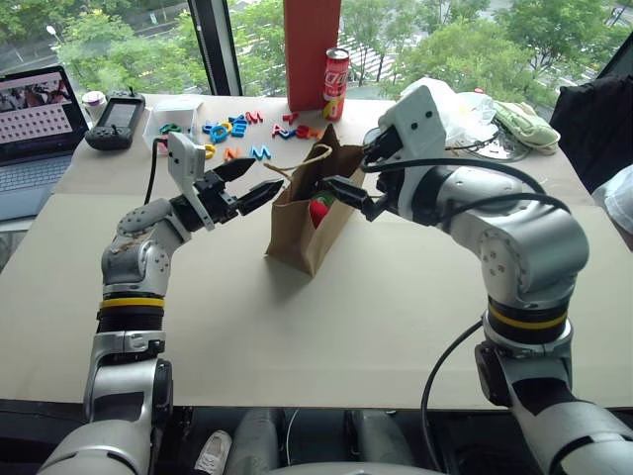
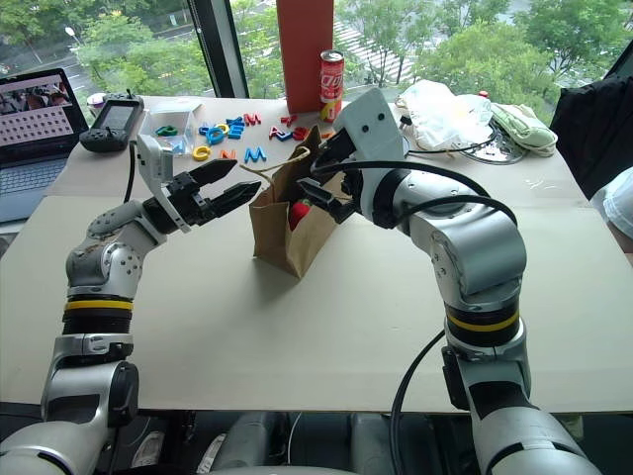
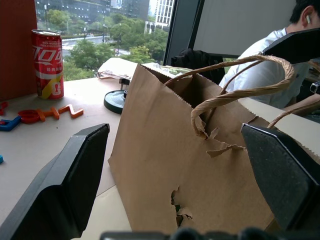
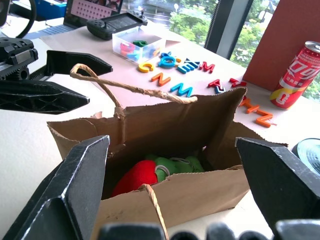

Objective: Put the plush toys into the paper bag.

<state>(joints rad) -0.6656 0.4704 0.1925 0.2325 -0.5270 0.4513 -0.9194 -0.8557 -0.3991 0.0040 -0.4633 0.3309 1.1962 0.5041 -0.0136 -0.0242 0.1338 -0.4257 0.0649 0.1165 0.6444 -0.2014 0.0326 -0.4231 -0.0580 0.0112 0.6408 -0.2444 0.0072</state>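
With both toys apparently down in the paper bag (image 1: pixel 302 228), I have the two arms standing either side of it with nothing in their jaws. My left gripper (image 1: pixel 244 184) hangs just beside the bag's left face, fingers spread wide and empty, near the twine handle that arches toward it. My right gripper (image 2: pixel 321 176) sits over the mouth on the other side, also wide open and holding nothing; through its wrist camera I look at a slant past the torn rim to the red plush toy (image 4: pixel 134 176) with its green leaves, lying at the bottom. Something green lies next to it, and I judge that to be the light green toy, though I cannot make out a face. The bag stands upright on its own, mouth gaping, which I take as why neither arm needs to steady it; its left wall is ripped in places, so I would not trust it to much pulling. It rests on a pale table (image 1: pixel 326 336) with coloured plastic letters (image 1: pixel 237 129), a red soda can (image 1: pixel 336 83) and a red-orange post behind it, a laptop (image 1: pixel 35 124) and a handheld controller (image 1: pixel 115 121) at far left, a white plastic bag (image 1: pixel 450 104) at right. Big windows show trees outside, and a person sits off to the right.
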